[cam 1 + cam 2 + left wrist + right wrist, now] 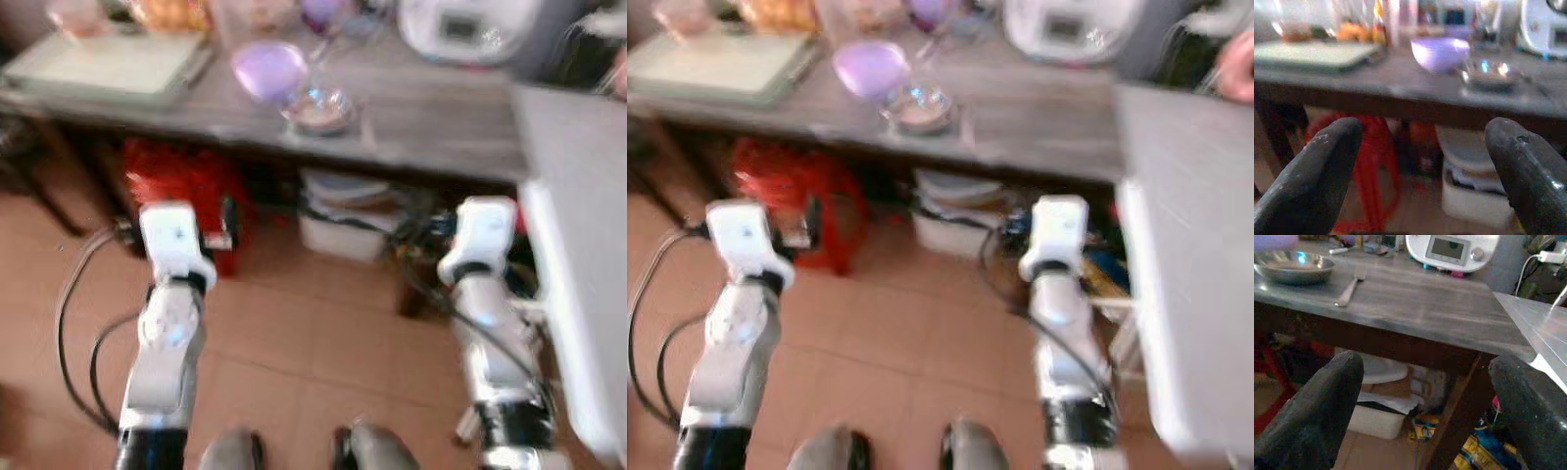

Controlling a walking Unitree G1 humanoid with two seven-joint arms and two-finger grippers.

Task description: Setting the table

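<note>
Left wrist view: my left hand (1422, 176) gapes empty before the grey wooden table (1400, 81); its right finger shows below the shallow steel bowl (1293, 267).

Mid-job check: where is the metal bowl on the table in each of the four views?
Left eye: metal bowl top centre, just below the purple bowl.
Right eye: metal bowl upper left of centre, by the purple bowl.
Left wrist: beyond the open left pincer, beside the purple bowl.
Right wrist: upper left corner, fork beside it.
Shared landmark: grey table.
</note>
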